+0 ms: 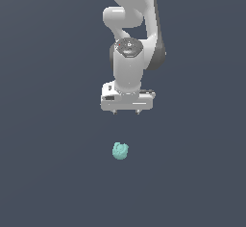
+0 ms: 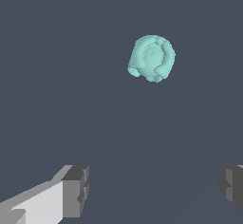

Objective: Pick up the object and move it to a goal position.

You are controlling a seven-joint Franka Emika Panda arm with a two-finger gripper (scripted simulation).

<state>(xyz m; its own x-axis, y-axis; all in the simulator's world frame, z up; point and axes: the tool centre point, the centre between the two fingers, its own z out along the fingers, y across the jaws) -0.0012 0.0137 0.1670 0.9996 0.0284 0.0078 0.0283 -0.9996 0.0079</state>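
Observation:
The object [image 1: 120,151] is a small lumpy teal blob lying on the dark grey floor, below the arm in the exterior view. In the wrist view the object [image 2: 152,58] lies ahead of the fingers, apart from them. My gripper [image 1: 126,111] hangs above the floor with its white hand pointing down, some way short of the blob. Its two grey fingertips [image 2: 76,190] stand wide apart and nothing sits between them, so the gripper [image 2: 154,190] is open.
A plain dark grey surface [image 1: 48,173] fills both views. The white arm [image 1: 134,29] rises behind the gripper toward the top of the exterior view.

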